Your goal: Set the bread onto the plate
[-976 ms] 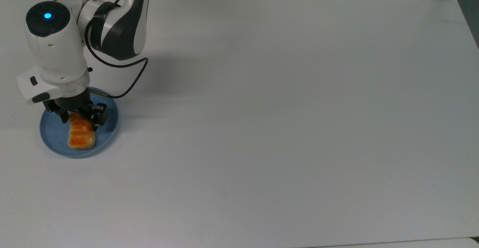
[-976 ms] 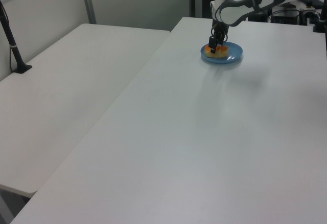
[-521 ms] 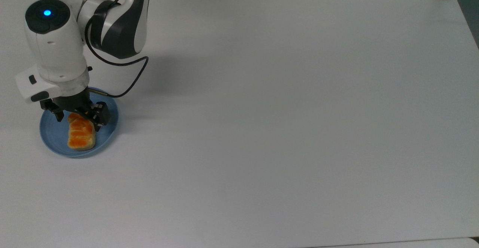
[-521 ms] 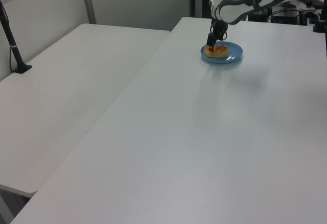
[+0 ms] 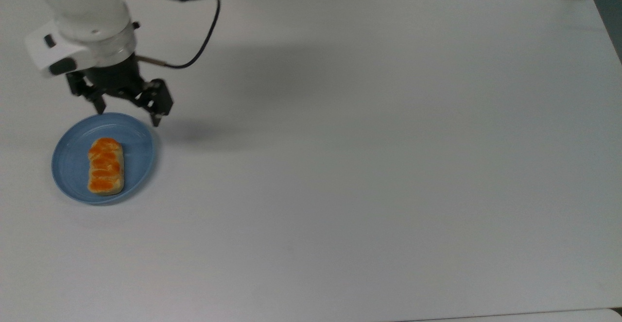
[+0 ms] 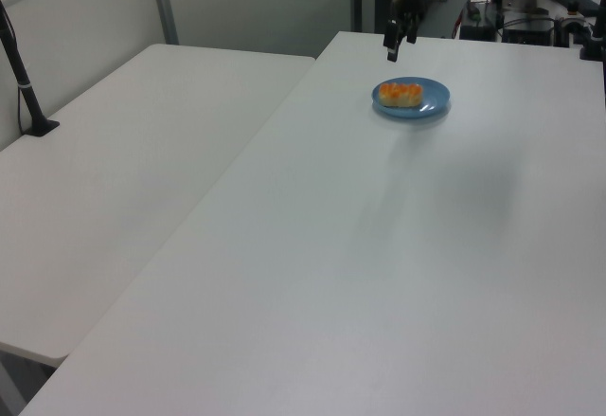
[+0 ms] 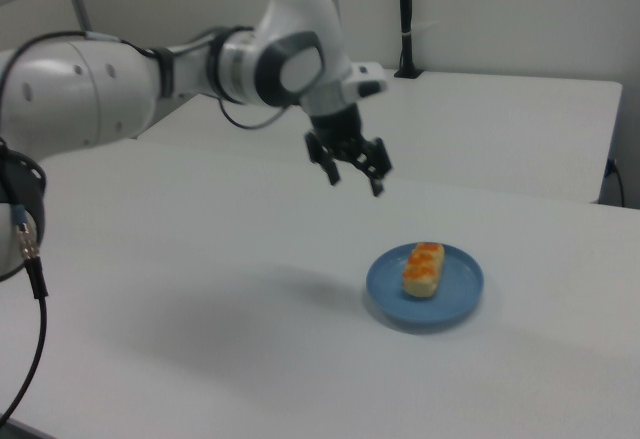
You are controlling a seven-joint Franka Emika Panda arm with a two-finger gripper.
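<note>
1 second ago the gripper (image 5: pixel 127 111) straddled the bread (image 5: pixel 105 165); now it hangs spread and empty above the plate (image 5: pixel 138 140), upper left of the top view. Task looks done.

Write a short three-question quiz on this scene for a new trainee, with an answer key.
1. True or false: the bread lies on the plate.
2. The gripper is: A) shut on the bread, B) open and raised clear of the plate, C) resting on the table.
3. In the right view, which way along the plate does the bread's long axis run?

Key:
1. True. The bread rests inside the plate's rim.
2. B. The fingers are spread, hold nothing, and hang above the table beside the plate.
3. From near to far, roughly through the plate's centre, orange stripes facing up.
</note>
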